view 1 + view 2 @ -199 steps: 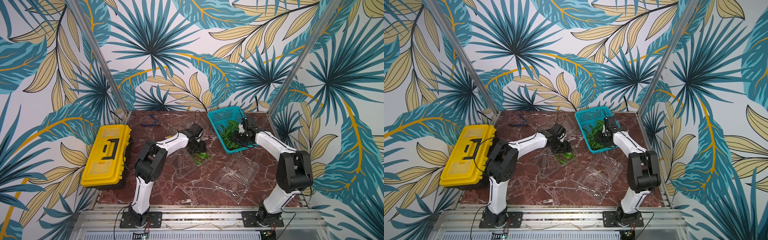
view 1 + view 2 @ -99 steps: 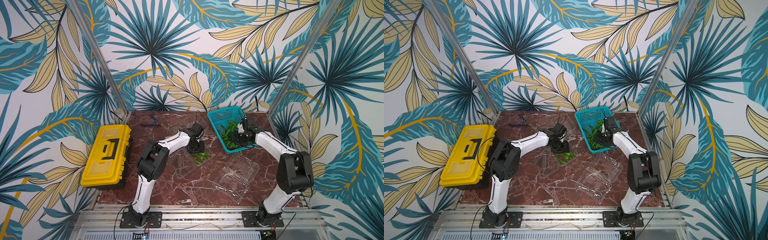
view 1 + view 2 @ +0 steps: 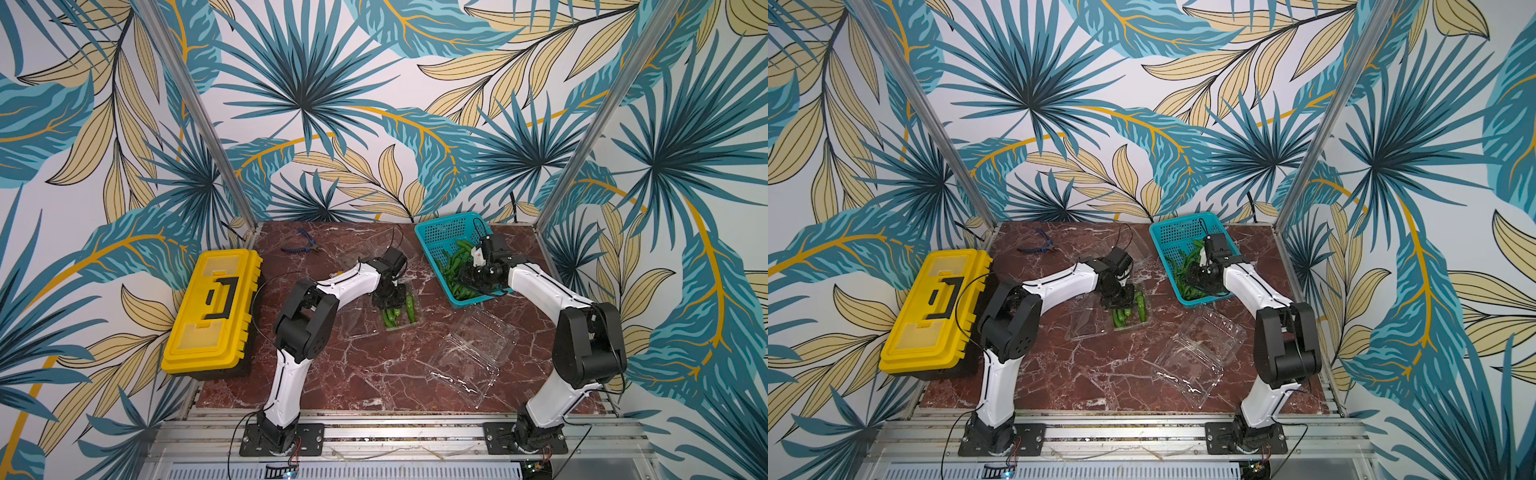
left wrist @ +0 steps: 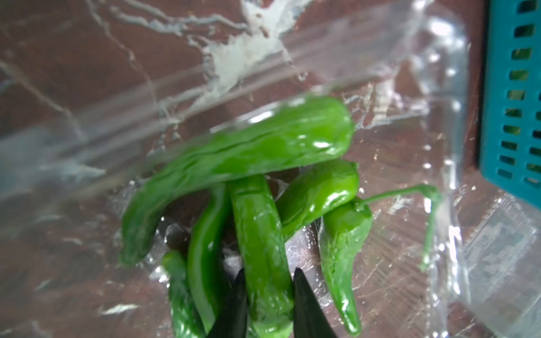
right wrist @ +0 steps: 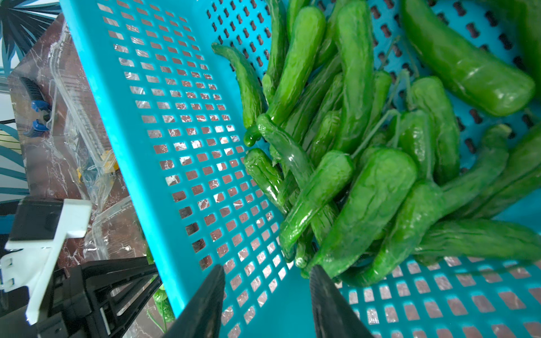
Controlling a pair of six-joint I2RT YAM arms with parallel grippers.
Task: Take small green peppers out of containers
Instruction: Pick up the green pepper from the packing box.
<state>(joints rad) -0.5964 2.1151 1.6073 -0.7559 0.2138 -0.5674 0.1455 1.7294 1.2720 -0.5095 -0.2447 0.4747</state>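
The left gripper [image 4: 269, 270] has narrowed its fingers onto one pepper [image 4: 260, 234] inside the open clamshell [image 3: 357, 322] at the centre of a top view, so the lift-out looks ready. The right gripper [image 5: 266, 267] hangs half-open and empty over the basket [image 5: 164, 117] of small green peppers [image 5: 366, 175].

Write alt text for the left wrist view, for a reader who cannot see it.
Two black fingers pinch one green pepper among several peppers heaped in a clear container on a red marble table. A teal basket shows at one edge.
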